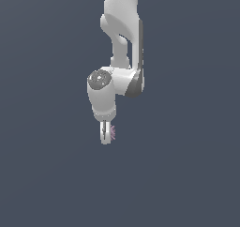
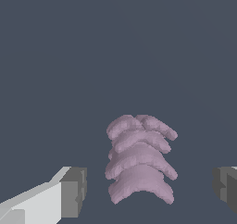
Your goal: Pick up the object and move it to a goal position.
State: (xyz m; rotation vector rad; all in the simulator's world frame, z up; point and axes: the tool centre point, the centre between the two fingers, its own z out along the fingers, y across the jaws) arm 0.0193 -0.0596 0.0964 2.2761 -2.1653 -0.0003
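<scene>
You will find no writing, label, brand, number or sign to read in either view.

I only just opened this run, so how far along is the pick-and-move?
Done: the gripper has been brought around the mauve-pink object, with a pad on either side. In hand: the jaws are open, with gaps visible at both pads in the wrist view. Left: closing, lifting and carrying; no goal marker shows.
</scene>
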